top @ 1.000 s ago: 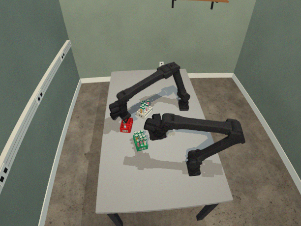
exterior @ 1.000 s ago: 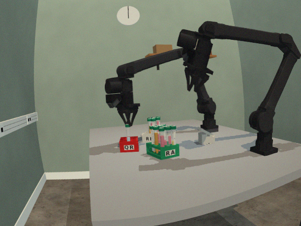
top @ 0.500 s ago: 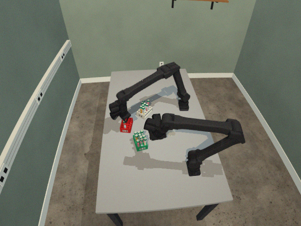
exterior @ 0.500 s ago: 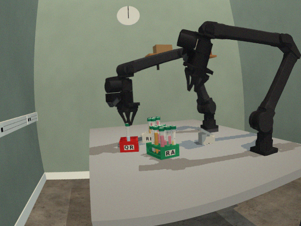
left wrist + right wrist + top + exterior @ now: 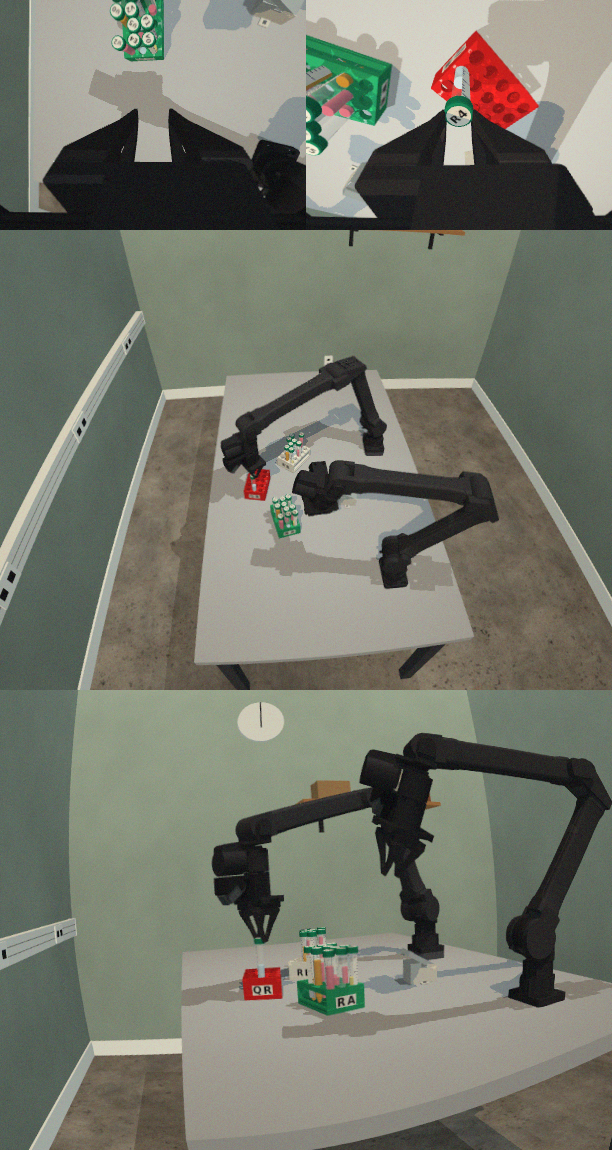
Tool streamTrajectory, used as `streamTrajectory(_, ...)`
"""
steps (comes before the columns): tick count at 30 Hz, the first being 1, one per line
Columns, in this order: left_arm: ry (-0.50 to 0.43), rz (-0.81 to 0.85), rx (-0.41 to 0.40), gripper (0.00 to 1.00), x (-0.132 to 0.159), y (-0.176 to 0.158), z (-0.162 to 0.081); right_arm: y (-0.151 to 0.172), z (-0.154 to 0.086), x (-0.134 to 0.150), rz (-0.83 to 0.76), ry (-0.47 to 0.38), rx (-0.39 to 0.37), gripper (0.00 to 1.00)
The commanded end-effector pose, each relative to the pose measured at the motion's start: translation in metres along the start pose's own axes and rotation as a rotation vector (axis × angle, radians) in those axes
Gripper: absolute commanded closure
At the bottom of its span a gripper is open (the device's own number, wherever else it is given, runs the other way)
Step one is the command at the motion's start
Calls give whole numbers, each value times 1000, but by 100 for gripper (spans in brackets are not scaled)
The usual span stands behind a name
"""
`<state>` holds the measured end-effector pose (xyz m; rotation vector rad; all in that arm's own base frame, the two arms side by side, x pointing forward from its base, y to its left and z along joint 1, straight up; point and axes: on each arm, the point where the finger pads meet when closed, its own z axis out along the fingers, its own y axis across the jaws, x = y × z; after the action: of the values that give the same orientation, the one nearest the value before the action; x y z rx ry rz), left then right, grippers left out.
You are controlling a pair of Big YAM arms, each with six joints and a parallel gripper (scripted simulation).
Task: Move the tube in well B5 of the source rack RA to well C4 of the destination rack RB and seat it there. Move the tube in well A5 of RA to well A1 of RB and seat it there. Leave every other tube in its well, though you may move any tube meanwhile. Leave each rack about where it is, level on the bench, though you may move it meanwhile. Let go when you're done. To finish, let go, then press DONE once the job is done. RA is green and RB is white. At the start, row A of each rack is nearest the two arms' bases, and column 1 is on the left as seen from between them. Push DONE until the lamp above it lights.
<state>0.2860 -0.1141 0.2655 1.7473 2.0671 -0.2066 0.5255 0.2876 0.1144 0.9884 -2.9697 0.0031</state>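
Nearest, green-capped tubes crowd green RA (image 5: 288, 533) (image 5: 330, 1007) (image 5: 160, 31) (image 5: 366, 56). The left gripper (image 5: 320, 506) (image 5: 391, 873) (image 5: 153, 114), partly spread, grips nothing. Beyond, the right gripper (image 5: 256, 474) (image 5: 261, 940) (image 5: 458, 115) pinches the clear R4 tube (image 5: 254, 486) (image 5: 259, 955) (image 5: 462, 85), green-capped, pale blue inside, over the red rack (image 5: 256, 496) (image 5: 252, 993) (image 5: 490, 52): cap up, long axis near vertical, seating unclear. Farther, white RB (image 5: 286, 464) (image 5: 295, 974).

Three racks (image 5: 262, 495) (image 5: 250, 978) (image 5: 496, 90), two arms (image 5: 400, 478) (image 5: 495, 757), and seemingly one lone capped tube (image 5: 254, 486) (image 5: 260, 957) (image 5: 459, 112).
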Motion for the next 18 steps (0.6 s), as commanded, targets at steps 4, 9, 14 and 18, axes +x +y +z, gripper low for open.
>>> streamTrajectory(4, -15, 12, -32, 70, -9, 9, -12, 7, -55, -19, -6, -92, 12, 100)
streamTrajectory(9, -15, 12, -32, 70, -9, 9, -12, 8, -62, -19, -7, -92, 12, 100)
streamTrajectory(14, -15, 12, -32, 70, -9, 9, -12, 8, -69, -18, -7, -92, 12, 100)
streamTrajectory(18, -15, 12, -32, 70, -9, 9, -12, 8, -75, -18, -7, -92, 12, 100)
